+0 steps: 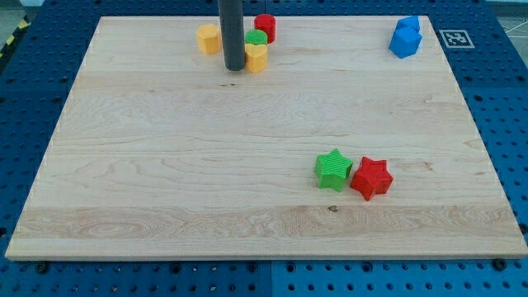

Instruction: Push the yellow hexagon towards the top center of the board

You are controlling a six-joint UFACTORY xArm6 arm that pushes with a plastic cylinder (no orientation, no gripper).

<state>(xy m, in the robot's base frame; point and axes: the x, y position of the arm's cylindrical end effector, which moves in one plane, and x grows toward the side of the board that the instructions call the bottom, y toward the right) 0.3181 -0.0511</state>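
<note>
The yellow hexagon (209, 39) sits near the view's top edge of the wooden board (165, 165), left of centre. My tip (234, 68) stands just to its right and slightly lower, apart from it by a small gap. Right of the tip a second yellow block (256, 58) touches or nearly touches the rod. Behind that block sit a green block (256, 38) and a red cylinder (265, 26), clustered together. The rod hides part of the space between the hexagon and this cluster.
Two blue blocks (405, 37) sit together at the view's top right corner. A green star (332, 169) and a red star (371, 178) touch each other at the lower right. A blue pegboard surrounds the board.
</note>
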